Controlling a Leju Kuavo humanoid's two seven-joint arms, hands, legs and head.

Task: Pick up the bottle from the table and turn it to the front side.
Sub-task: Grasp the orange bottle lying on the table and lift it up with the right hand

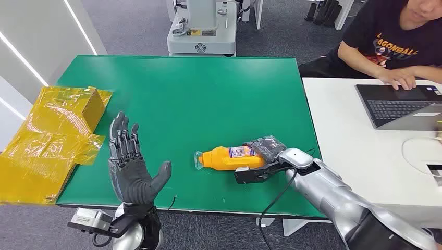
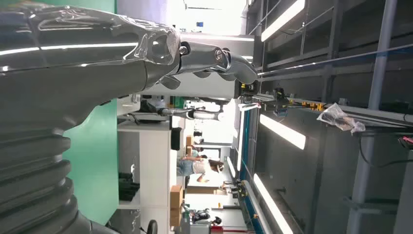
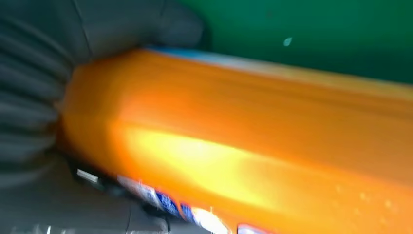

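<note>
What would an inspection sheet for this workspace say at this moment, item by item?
Surface: green table, with a white table beside it.
Job's things: orange bottle lying on its side, cap towards the left hand.
Clutter: yellow-wrapped cardboard box at the table edge.
Hands: right hand grips the bottle; left hand raised, fingers apart, holding nothing.
Cables: black cable hangs from the right wrist.
Surroundings: person at a laptop; machine base behind the table.

Green table [image 1: 177, 99], white desk [image 1: 354, 151], grey carpet floor [image 1: 135, 26]
</note>
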